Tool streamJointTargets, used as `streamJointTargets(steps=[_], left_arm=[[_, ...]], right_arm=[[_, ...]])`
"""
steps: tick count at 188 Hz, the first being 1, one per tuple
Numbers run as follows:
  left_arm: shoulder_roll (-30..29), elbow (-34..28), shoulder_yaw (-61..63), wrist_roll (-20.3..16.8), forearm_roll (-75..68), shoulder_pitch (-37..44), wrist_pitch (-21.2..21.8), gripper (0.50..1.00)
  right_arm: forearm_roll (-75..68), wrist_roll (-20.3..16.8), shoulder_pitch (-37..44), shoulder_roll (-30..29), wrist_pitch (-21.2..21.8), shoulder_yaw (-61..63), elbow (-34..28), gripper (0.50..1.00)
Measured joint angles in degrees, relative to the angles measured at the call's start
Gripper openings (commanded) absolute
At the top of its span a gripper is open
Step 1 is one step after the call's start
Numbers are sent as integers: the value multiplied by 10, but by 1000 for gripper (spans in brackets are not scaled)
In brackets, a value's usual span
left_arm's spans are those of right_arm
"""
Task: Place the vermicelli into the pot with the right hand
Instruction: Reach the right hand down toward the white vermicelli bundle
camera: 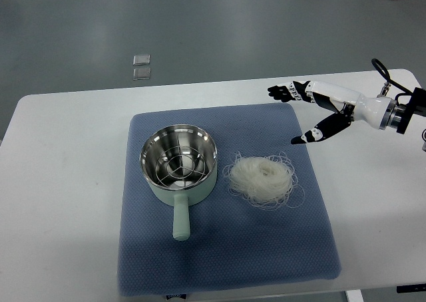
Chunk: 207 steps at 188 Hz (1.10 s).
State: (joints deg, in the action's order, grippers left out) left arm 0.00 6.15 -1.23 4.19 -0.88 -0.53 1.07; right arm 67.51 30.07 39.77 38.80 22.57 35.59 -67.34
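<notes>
Table point(60, 182): white top, rounded corners, carrying the mat, pot and vermicelli; grey floor beyond its far edge.

Mat point(226, 262): blue-grey, textured, roughly square, laid across the middle of the table and reaching its near edge.

Pot point(178, 165): pale green outside, shiny metal inside, standing upright on the left half of the mat. A round wire rack point(176, 167) lies inside it. Its straight pale green handle point(180, 221) points toward the near edge of the table.

Vermicelli point(263, 177): one white, loosely coiled nest with stray loops at its rim, lying on the mat just beside the pot, on the pot's right, not touching it.

Right hand point(311, 112): white and black, entering from the right edge of the table on a white forearm with dark cabling at the wrist. It sits above the far right corner of the mat, fingers point(283, 91) spread wide and thumb apart, holding nothing. It is apart from the vermicelli, which lies nearer the near edge.

Two small clear squares point(141, 66): on the floor beyond the far edge of the table, one just beside the other.
</notes>
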Motion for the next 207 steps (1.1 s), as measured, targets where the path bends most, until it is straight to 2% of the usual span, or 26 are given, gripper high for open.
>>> streamJointTargets(steps=[36, 75, 149, 207], left_arm=[[0, 0, 0, 0, 0, 0, 0, 1000], [0, 0, 0, 0, 0, 0, 0, 1000], [0, 0, 0, 0, 0, 0, 0, 1000], [0, 0, 0, 0, 0, 0, 0, 1000]], right_arm=[[135, 4, 5, 18, 12, -11, -43, 915], [216, 5, 5, 18, 14, -16, -73, 909], [259, 1, -3, 6, -58, -81, -67, 909], [257, 1, -8, -31, -106, -86, -28, 909]])
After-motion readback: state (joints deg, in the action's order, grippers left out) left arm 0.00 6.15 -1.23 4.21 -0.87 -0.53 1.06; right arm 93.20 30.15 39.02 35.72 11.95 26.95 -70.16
